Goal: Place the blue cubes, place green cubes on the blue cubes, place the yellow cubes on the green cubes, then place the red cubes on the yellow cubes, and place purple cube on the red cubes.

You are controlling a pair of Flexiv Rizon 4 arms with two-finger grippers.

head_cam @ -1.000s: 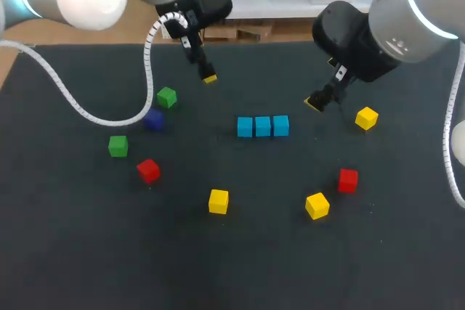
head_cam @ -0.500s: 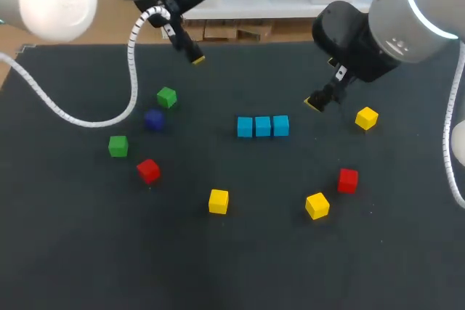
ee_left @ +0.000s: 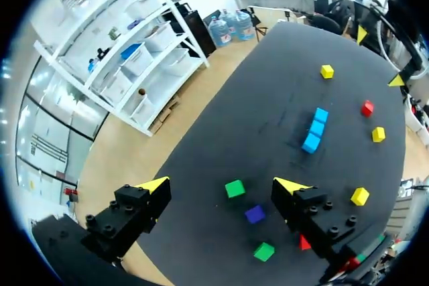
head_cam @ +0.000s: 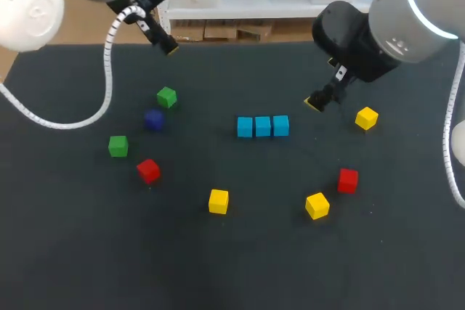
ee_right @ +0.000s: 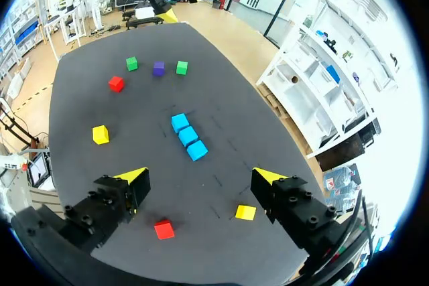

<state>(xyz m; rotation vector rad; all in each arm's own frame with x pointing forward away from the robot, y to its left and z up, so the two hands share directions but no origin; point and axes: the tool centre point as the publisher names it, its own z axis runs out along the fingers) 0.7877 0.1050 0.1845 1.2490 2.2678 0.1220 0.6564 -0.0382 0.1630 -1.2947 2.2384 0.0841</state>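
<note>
Three blue cubes lie side by side in a row at mid-table. Two green cubes, a purple cube and a red cube are scattered at the left. Yellow cubes and another red cube lie at the front and right. My left gripper hangs open and empty over the table's far edge, back from the nearer green cube. My right gripper stands open and empty, just right of and behind the blue row.
The dark table runs broad and bare toward the front. A white coiled cable hangs from my left arm over the left side of the table.
My left arm has drawn back and leftward, from near the far green cube to the table's far edge. The right arm and all cubes have stayed put.
</note>
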